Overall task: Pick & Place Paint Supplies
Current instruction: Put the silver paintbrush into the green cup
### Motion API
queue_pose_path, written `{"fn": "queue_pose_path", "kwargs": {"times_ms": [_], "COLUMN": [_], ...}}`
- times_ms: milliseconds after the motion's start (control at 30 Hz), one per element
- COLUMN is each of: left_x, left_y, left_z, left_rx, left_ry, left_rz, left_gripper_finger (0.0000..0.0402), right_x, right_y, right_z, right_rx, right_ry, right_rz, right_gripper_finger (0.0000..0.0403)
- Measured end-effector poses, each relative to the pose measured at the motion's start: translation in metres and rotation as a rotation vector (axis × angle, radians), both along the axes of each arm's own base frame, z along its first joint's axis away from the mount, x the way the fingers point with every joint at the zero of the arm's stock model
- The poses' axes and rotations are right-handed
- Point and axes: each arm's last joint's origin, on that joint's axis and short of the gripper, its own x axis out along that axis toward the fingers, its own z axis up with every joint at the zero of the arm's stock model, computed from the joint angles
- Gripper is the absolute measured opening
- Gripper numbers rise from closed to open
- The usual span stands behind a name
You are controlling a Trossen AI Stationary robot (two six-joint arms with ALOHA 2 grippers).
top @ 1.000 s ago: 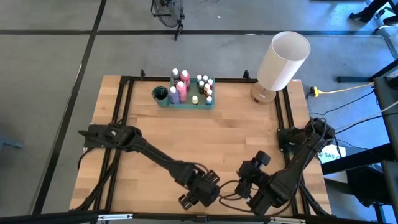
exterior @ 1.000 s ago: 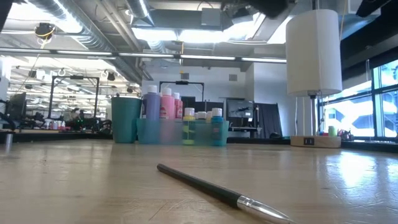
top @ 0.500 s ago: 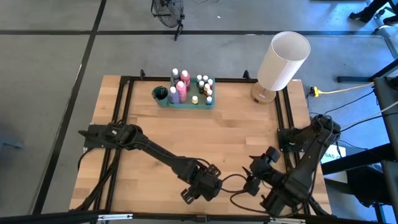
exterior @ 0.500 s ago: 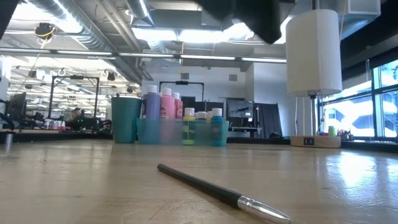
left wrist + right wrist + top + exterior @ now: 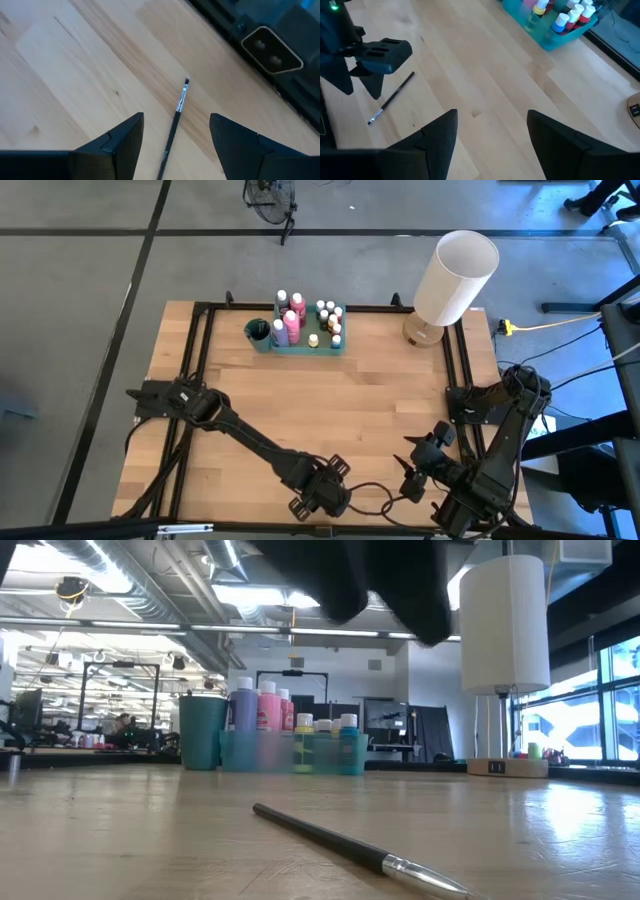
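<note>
While most of the paint bottles [image 5: 312, 320] already stand inside the green tray [image 5: 340, 347] at the far edge of the table [image 5: 360, 395], one paintbrush [image 5: 173, 127] is left lying flat on the bare wood, well apart from that tray, near the table's front edge. The left gripper [image 5: 322, 492] hangs just above this brush, its fingers [image 5: 125, 142] spread wide with the dark handle running between them, not yet touching it. The right gripper [image 5: 418, 467] waits high above the table, off to the right of the brush, also well away from the tray, fingers spread and holding nothing. By my reading the sorting is almost finished: what remains is pinching the brush, carrying it across to the tray, perhaps into the teal cup [image 5: 258, 333] beside it, and letting go.
</note>
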Motion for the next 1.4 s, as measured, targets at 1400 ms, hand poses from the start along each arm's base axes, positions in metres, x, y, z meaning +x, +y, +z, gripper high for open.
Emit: {"fn": "queue_pose_path", "kwargs": {"times_ms": [1400], "left_x": [-0.136], "left_y": [-0.037], "left_z": [0.134], "left_rx": [0.101], "left_ry": [-0.074], "left_rz": [0.469], "left_gripper_finger": [0.0223], "right_x": [0.138], "right_y": [0.013], "right_z": [-0.048], "right_rx": [0.553], "right_ry": [0.060], "right_rz": [0.287], "right_gripper_finger": [0.0237]}}
